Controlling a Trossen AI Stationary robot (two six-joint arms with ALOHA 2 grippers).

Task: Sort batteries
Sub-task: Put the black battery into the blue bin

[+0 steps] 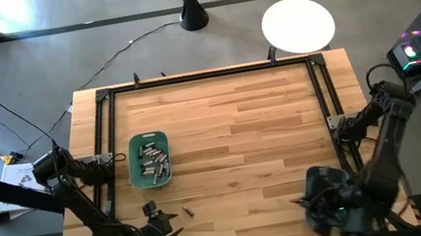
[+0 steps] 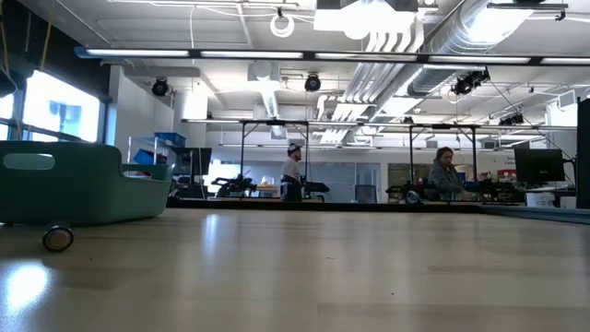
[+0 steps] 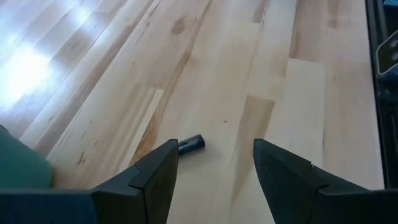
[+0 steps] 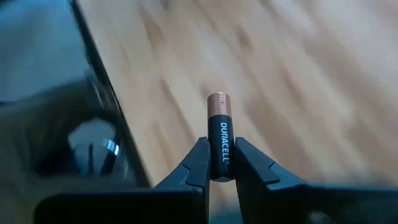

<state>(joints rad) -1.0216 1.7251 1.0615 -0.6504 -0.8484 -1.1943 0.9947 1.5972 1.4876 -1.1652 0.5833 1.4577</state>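
A teal bin [image 1: 146, 138] at the table's left holds several silvery-grey and dark batteries [image 1: 154, 160]; the bin also shows in the low view [image 2: 74, 189]. One dark battery [image 1: 185, 213] lies loose on the wood near the front edge, and shows end-on in the low view [image 2: 57, 238]. My left gripper [image 1: 161, 217] is open just left of it; in the left wrist view the battery [image 3: 190, 145] lies a little beyond the open fingers [image 3: 214, 168]. My right gripper [image 1: 310, 201], at the front right, is shut on a black battery with a copper top [image 4: 220, 134]. My right gripper pinches the black lower end of the battery [image 4: 221, 167] between its two fingertips. The fingers lie along the battery. Its copper end [image 4: 219, 103] sticks out past the fingertips, and it is lifted clear of the table.
A black metal frame [image 1: 322, 85] runs around the wooden tabletop. The wood between the bin and my right arm is bare. A white round stool [image 1: 298, 24] and a black post [image 1: 190, 0] stand beyond the far edge. People show far off in the room [image 2: 445, 173].
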